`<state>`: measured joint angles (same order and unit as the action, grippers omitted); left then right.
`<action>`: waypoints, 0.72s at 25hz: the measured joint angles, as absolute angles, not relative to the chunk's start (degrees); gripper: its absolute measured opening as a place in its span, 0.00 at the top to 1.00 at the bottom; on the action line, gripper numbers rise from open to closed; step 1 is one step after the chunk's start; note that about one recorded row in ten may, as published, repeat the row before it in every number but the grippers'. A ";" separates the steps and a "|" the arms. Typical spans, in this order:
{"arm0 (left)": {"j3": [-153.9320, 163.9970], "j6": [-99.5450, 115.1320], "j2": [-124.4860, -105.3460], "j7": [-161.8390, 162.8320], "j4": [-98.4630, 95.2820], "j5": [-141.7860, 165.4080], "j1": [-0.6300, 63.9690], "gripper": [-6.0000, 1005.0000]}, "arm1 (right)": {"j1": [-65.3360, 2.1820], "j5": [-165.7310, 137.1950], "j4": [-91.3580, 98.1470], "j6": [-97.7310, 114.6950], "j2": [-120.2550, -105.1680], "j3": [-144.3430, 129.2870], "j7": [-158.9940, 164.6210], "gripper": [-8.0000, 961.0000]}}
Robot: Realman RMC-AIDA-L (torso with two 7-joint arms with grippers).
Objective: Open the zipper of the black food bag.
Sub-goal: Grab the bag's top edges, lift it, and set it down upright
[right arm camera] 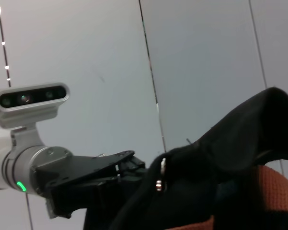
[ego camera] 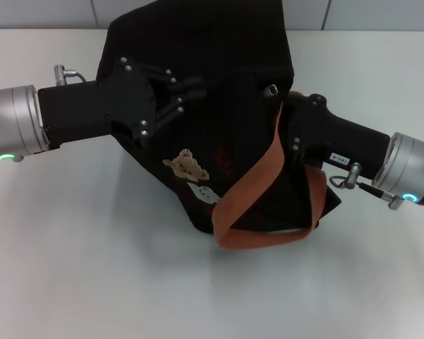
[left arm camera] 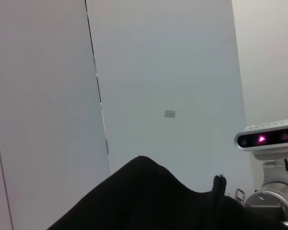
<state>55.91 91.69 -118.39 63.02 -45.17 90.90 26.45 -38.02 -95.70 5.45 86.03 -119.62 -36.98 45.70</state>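
Item 1, left tool point(ego camera: 190, 95): black body on a silver arm, reaching in from the left edge of the head view. Its fingers are pressed into the upper left fabric of the bag. They are pinched closed on cloth, though black fingers merge with black fabric. The same tool appears farther off in the right wrist view point(right arm camera: 134, 165), again buried against the bag.

Item 2, black food bag point(ego camera: 219, 63): boxy black fabric tote, held up between the two arms at the centre of the scene, its lower end close to the white worktop point(ego camera: 92, 268). It is tilted and crumpled, with the far upper part bunched into a peak. A tan bear patch point(ego camera: 187, 166) and a white cloud patch point(ego camera: 203, 193) sit on the near face, beside faint red lettering.

Item 3, zipper: the line itself is not distinguishable against the black cloth. A small silvery pull tab point(ego camera: 271, 90) shows at the upper right of the bag, just beside the right arm's end.

Item 4, orange straps point(ego camera: 250, 183): one loop hangs down the near right face and curls under the bag.

Item 5, right tool point(ego camera: 286, 116): black body on a silver arm, entering from the right, its tip hidden against the bag near the pull tab. Finger state cannot be told.
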 joint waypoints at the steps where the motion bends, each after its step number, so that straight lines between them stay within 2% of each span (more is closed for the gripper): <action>1: 55.91 91.70 -118.39 63.02 -45.17 90.90 26.46 0.90 | -38.08 -95.71 5.45 86.10 -119.62 -37.33 45.71 0.68; 9: 55.90 91.72 -118.39 63.04 -45.17 90.89 26.46 0.90 | -37.56 -95.72 5.55 87.00 -119.62 -38.05 45.74 0.73; 14: 55.68 91.81 -118.39 63.14 -45.17 90.88 26.46 0.90 | -36.26 -95.59 6.18 88.95 -119.53 -37.95 45.74 0.93; 18: 55.17 92.31 -118.39 63.18 -45.17 90.88 26.45 0.90 | -34.76 -95.42 6.81 90.82 -119.38 -37.49 45.77 0.97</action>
